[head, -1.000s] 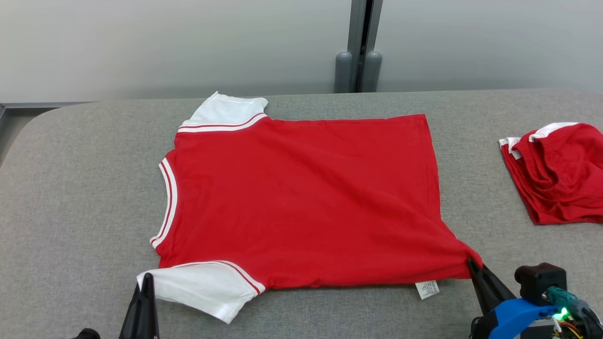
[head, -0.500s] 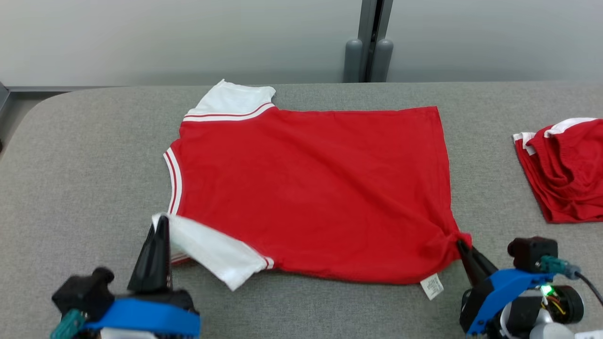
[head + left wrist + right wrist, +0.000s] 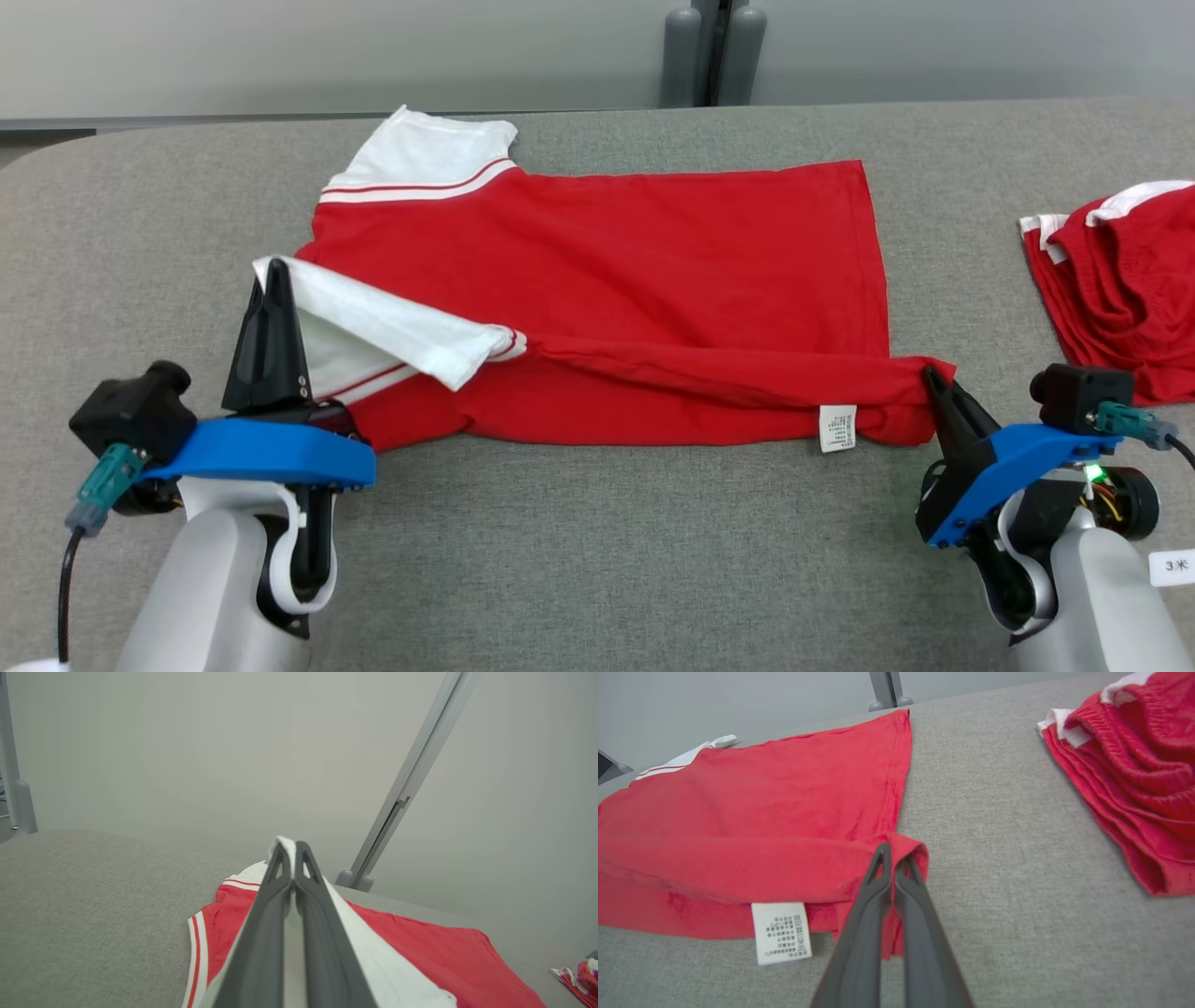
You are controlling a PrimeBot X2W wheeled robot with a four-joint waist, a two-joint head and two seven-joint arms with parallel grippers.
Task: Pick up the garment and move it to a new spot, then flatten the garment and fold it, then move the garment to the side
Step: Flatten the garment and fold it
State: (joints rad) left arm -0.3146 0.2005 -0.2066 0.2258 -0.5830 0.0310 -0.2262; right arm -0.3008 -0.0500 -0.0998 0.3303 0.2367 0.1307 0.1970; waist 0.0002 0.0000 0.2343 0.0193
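Observation:
The garment (image 3: 635,271) is a red T-shirt with white sleeves, spread on the grey table (image 3: 597,560). Its near edge is lifted and folded back over the body. My left gripper (image 3: 273,273) is shut on the near white sleeve (image 3: 392,322), held up at the left; the left wrist view has that sleeve (image 3: 373,961) pinched between the fingers of the left gripper (image 3: 290,847). My right gripper (image 3: 929,375) is shut on the near hem corner of the garment (image 3: 738,812) at the right, and the right gripper (image 3: 892,851) pinches it beside a white care label (image 3: 781,931).
A second red and white piece of clothing (image 3: 1125,280) lies bunched at the table's right edge, also in the right wrist view (image 3: 1134,774). A grey wall and a vertical post (image 3: 708,47) stand behind the table.
Both grippers have moved away from me with the sleeve and the hem corner, lifting the shirt's near edge and laying it back over the body. The head camera has tilted down.

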